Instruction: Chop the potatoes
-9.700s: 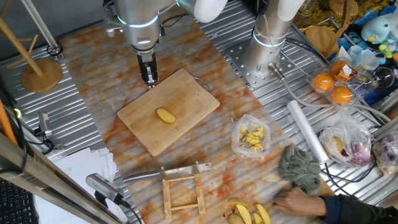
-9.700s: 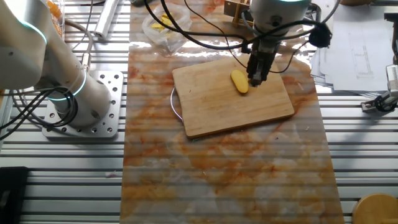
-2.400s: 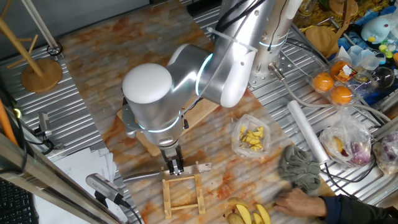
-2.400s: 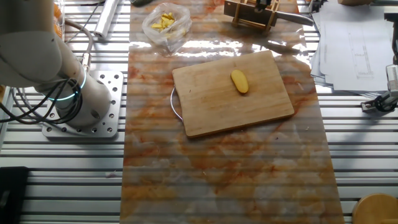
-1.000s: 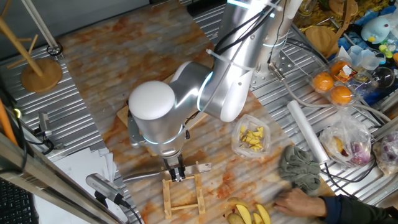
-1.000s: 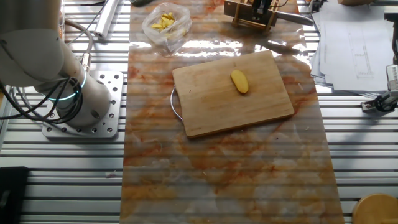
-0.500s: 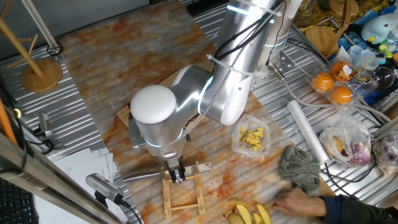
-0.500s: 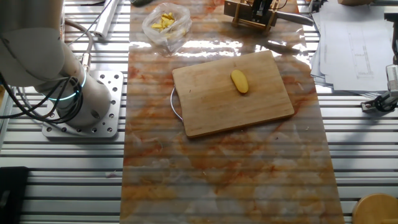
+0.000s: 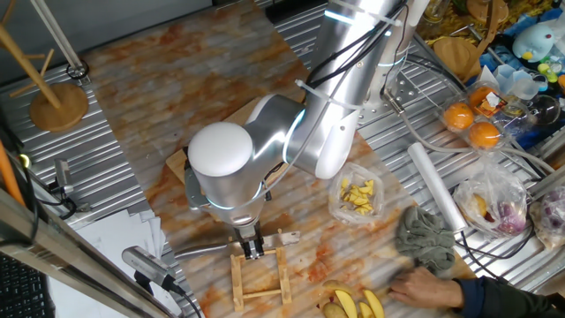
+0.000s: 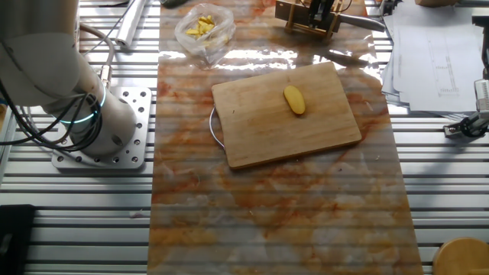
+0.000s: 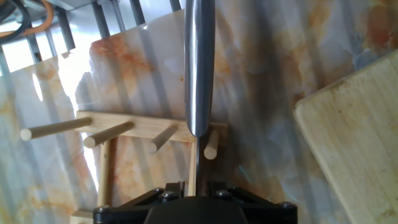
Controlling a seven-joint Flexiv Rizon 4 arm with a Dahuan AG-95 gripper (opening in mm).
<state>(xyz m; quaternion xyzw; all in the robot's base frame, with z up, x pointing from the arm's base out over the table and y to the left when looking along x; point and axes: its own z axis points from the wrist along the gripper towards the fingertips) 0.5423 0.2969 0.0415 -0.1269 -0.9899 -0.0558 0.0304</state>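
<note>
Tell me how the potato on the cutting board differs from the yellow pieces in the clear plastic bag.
The smooth pale-yellow oval potato is a single cut piece; the yellow pieces in the clear plastic bag are many small chunks. The potato lies bare on the wooden cutting board; the pieces sit heaped inside plastic on the marbled mat, off the board. Both are yellow.

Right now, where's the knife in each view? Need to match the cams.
One fixed view: knife lies low centre, across the wooden rack, under the gripper.
The other fixed view: top edge, right of centre; handle sticks out right of the rack.
Hand view: handle runs vertically up the centre.
Shared landmark: the rack's pegs.
</note>
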